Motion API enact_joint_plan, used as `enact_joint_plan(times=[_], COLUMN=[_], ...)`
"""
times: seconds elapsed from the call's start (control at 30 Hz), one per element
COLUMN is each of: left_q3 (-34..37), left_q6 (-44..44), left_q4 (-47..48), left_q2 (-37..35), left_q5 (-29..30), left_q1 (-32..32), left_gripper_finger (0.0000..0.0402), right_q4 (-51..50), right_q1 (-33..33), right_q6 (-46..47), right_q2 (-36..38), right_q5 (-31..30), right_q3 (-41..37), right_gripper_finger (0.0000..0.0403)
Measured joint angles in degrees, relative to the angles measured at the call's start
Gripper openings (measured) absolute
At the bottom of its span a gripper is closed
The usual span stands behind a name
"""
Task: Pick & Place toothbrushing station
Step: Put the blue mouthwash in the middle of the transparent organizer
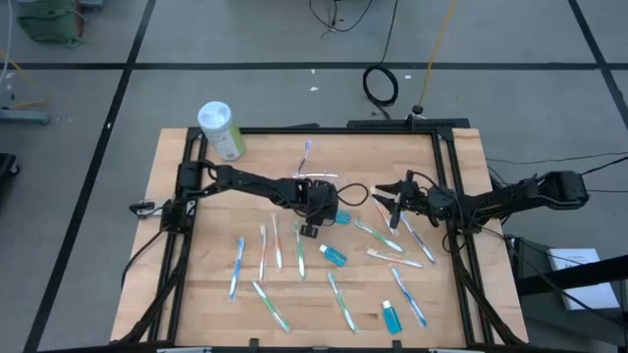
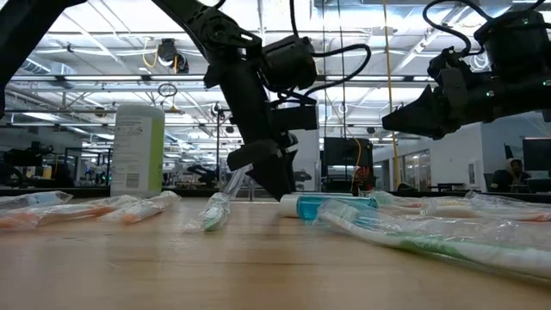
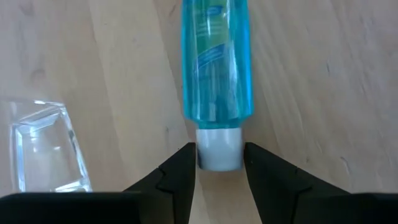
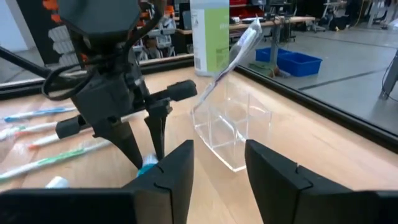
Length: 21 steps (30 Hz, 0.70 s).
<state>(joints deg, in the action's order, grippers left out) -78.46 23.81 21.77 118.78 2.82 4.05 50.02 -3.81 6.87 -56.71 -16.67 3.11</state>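
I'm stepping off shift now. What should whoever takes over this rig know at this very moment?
Left gripper: open, fingers down at the table on either side of the white cap of a blue tube, not closed on it.
Right gripper: open, empty, raised above the table, facing the station.
Toothbrushing station: clear holder upright on the wood beside the left gripper, one wrapped toothbrush leaning in it.
Done: nothing more visible.
Left: wrapped toothbrushes and tubes lie scattered on the table.
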Motion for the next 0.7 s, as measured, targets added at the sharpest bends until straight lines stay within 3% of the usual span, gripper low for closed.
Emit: enact_joint_plan(times=[0.27, 0.47, 0.57, 0.7], left_q3=[0.0, 0.0, 0.0, 0.1], left_q6=[3.2, 3.3, 3.3, 6.1], left_q4=[-0.5, -1.4, -1.1, 3.5], left_q2=[0.0, 0.0, 0.0, -1.4], left_q5=[0.3, 0.4, 3.8, 12.1], left_q1=[-1.2, -1.9, -2.4, -4.2], left_gripper_finger=[0.0144, 0.0099, 0.0080, 0.0085], right_q4=[-0.1, -0.2, -0.2, -0.2], right_q1=[0.0, 0.0, 0.0, 0.0], right_q6=[0.0, 0.0, 0.0, -0.1], right_q2=[0.0, 0.0, 0.0, 0.0], right_q5=[0.0, 0.0, 0.0, 0.0], right_q3=[0.0, 0.0, 0.0, 0.0], right_gripper_finger=[0.0133, 0.0130, 0.0130, 0.0130])
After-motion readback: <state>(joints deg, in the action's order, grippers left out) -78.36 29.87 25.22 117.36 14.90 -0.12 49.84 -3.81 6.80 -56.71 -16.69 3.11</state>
